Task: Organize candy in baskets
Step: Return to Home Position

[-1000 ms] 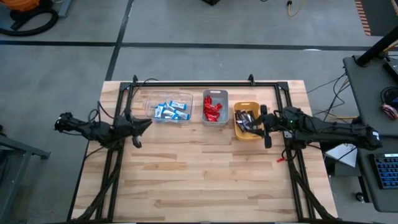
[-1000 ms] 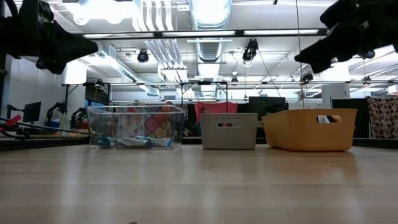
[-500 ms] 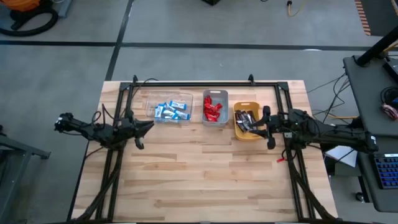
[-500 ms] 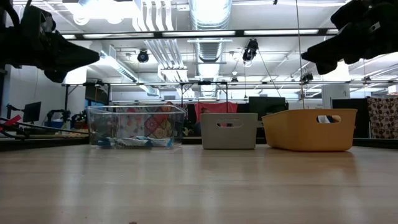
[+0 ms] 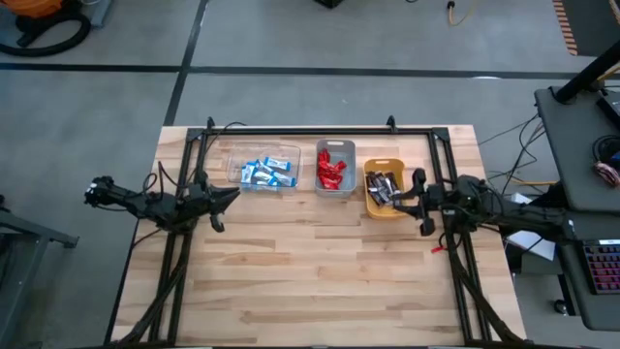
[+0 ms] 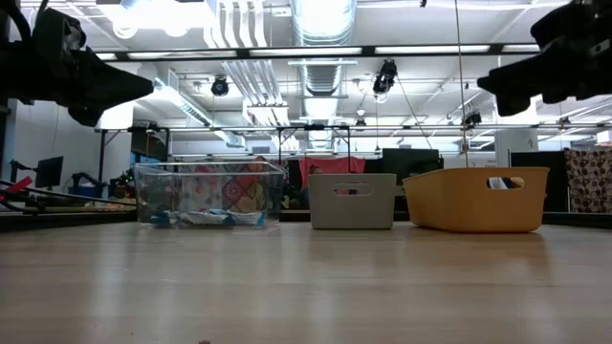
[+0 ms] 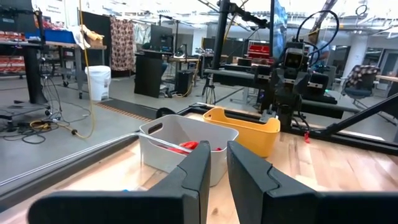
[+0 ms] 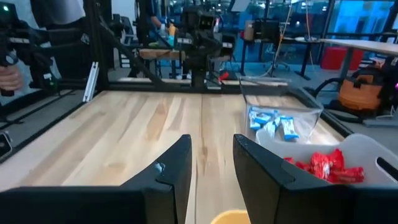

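Three bins stand in a row near the table's far edge. The clear bin (image 5: 263, 167) holds blue-and-white bars (image 8: 273, 121). The grey bin (image 5: 335, 167) holds red wrappers (image 8: 323, 165). The orange bin (image 5: 385, 190) holds dark bars (image 5: 384, 185). My left gripper (image 5: 232, 193) hovers near the clear bin's near left corner with only a narrow gap between its fingers (image 7: 218, 155). My right gripper (image 5: 405, 202) hangs in the air at the orange bin's right side, open and holding nothing (image 8: 212, 155).
A black frame (image 5: 320, 129) runs along the table's far edge and down both sides. The near half of the wooden table (image 5: 320, 281) is bare. A red-handled object (image 5: 438, 248) lies by the right rail. A person (image 8: 59, 15) stands beyond the table's left side.
My right gripper has shifted only slightly beside the orange bin, staying raised. The bins and the candy have kept their places.
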